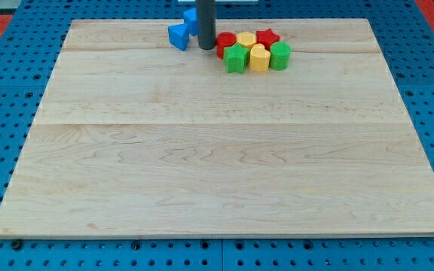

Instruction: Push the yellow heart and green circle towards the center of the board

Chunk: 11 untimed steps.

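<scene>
The yellow heart (258, 58) and the green circle (279, 56) lie side by side in a tight cluster near the view's top, right of middle. In the same cluster are a green star (236, 59), a red block (225, 44), a yellow block (246, 39) and a red star (267, 38). My tip (206, 47) rests on the board just left of the red block, close to it. Its rod rises out of the view's top.
A blue block (178, 36) lies left of my tip, and a second blue block (191, 19) sits behind the rod at the board's top edge. The wooden board (224, 165) lies on a blue pegboard table.
</scene>
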Tool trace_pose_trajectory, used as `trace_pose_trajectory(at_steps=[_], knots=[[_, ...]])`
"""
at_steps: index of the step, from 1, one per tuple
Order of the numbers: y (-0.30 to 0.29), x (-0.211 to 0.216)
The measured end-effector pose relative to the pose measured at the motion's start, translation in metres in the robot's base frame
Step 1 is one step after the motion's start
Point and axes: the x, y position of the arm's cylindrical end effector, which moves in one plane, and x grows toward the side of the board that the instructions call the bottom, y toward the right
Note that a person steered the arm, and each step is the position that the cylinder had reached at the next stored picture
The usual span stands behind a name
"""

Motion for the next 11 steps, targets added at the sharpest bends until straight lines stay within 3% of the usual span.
trace_pose_trajectory(at_steps=[3,4,6,7,8,9,11], knots=[[0.007,0.107],[0.048,0.120],[0.187,0.020],[0.146,0.010],[0.118,0.028],[0.068,0.059],[0.071,0.143]])
